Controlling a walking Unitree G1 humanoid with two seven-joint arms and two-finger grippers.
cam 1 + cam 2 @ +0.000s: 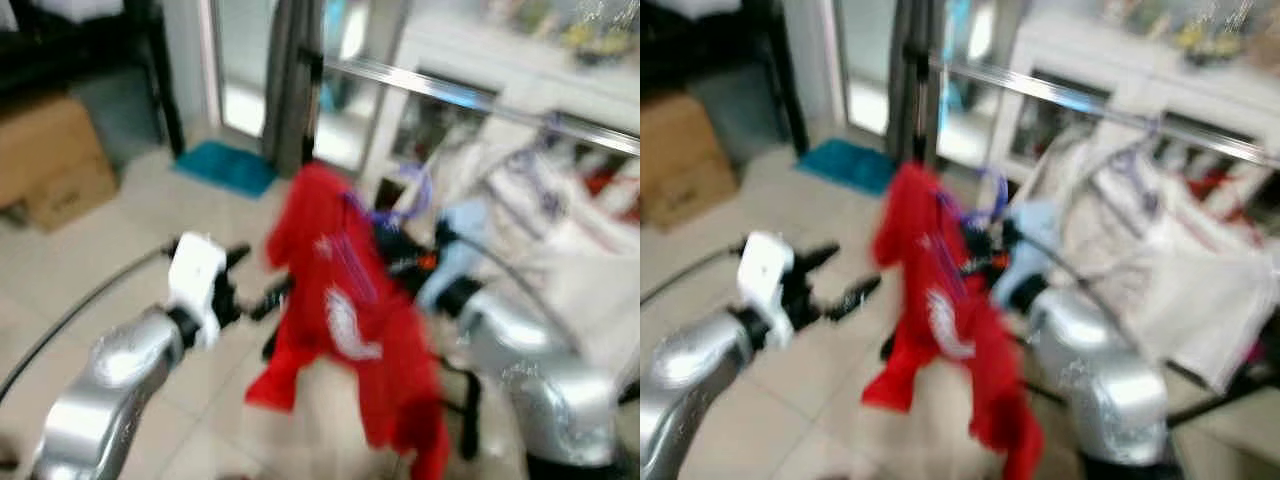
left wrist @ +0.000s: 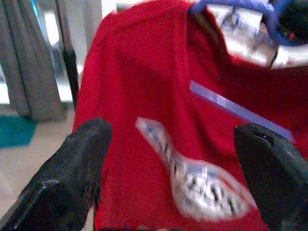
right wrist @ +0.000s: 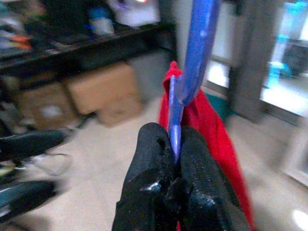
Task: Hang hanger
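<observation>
A red shirt (image 1: 340,300) with a white print hangs on a blue-purple hanger (image 3: 195,48). My right gripper (image 3: 173,137) is shut on the hanger's thin bar and holds it up in front of me, below the metal clothes rail (image 1: 450,95). The hanger's hook (image 1: 412,195) stands above the shirt, apart from the rail. My left gripper (image 1: 260,285) is open just left of the shirt. In the left wrist view its two black fingers (image 2: 82,159) are spread wide before the red cloth (image 2: 144,72), touching nothing.
White and pale garments (image 1: 560,240) hang along the rail on the right. A dark upright post (image 1: 290,80) stands at the rail's left end. A cardboard box (image 1: 50,160) and dark shelving are at the far left, and a teal mat (image 1: 225,165) lies on the tiled floor.
</observation>
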